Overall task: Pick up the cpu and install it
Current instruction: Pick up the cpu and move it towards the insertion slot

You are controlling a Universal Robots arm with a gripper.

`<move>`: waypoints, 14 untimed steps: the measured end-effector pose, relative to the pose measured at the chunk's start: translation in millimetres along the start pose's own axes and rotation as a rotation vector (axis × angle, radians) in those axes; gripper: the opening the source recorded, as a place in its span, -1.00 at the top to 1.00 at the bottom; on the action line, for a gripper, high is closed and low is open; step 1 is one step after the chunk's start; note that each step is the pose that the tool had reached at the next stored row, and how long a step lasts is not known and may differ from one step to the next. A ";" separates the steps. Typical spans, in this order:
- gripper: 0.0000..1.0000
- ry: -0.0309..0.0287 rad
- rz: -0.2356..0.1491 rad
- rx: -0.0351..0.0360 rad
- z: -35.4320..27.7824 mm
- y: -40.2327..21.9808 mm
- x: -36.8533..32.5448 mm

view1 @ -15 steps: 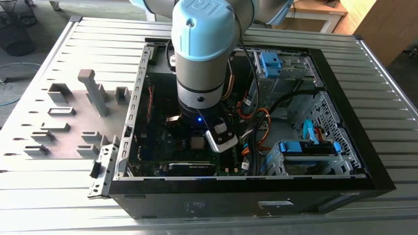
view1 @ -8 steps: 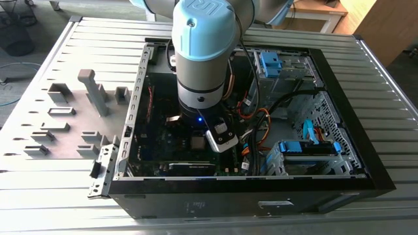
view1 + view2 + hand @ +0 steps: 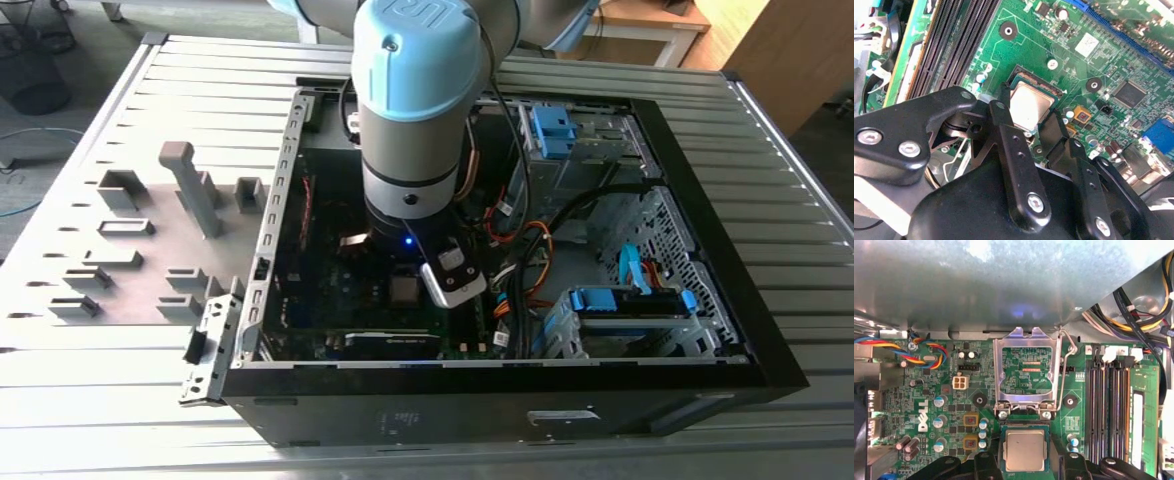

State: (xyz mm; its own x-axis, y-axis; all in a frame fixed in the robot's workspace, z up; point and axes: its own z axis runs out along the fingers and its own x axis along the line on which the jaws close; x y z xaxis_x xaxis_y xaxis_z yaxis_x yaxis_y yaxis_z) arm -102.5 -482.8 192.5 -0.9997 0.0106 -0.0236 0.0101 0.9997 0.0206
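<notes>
Seeing the cpu (image 3: pixel 1025 450) flat in the socket (image 3: pixel 1024 425), lid up. It's square, so no long axis; its edges run parallel to the RAM slots (image 3: pixel 1104 410) and square to the socket frame. The gripper (image 3: pixel 1026 461) sits right at it, still clamped on the cpu. The bracket (image 3: pixel 998 370) is swung open and stands just beyond the socket, on the side away from the gripper. The motherboard (image 3: pixel 949 405) is green and dense with caps and chips. It lies in the bottom of a black case (image 3: pixel 534 385) laid open on a grey slatted metal table (image 3: pixel 787 330). Grey blocks (image 3: pixel 200 190) stand on a plate at the exterior view's left, with wood furniture at the back. The cpu lid is matte silver-grey with rounded corners and a green rim. The bracket is bare shiny steel. The arm (image 3: pixel 414 130) is a grey tube with a pale blue cap. Blue latches (image 3: pixel 554 130) and orange cables (image 3: pixel 541 255) sit inside the case.
</notes>
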 end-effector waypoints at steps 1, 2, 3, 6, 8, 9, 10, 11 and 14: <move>0.06 0.0000 0.000 0.0001 0.0 -0.7 0.0; 0.06 -0.0001 0.000 0.0000 0.0 -0.8 0.0; 0.06 0.0000 0.000 0.0000 0.0 -0.8 0.0; 0.06 -0.0001 0.000 -0.0001 0.3 -0.5 0.0; 0.06 -0.0001 0.000 -0.0001 0.4 -0.2 0.0; 0.06 -0.0001 0.000 0.0000 0.5 -0.1 0.1; 0.06 -0.0001 0.000 0.0001 0.5 0.0 0.1; 0.06 0.0001 0.000 0.0002 0.7 0.0 0.1; 0.06 0.0000 0.000 0.0000 2.0 0.1 0.1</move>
State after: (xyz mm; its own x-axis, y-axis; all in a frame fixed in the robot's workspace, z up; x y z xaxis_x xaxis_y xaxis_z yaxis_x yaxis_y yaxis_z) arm -102.6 -482.7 190.5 -0.9997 0.0106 -0.0236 0.0101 0.9997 0.0206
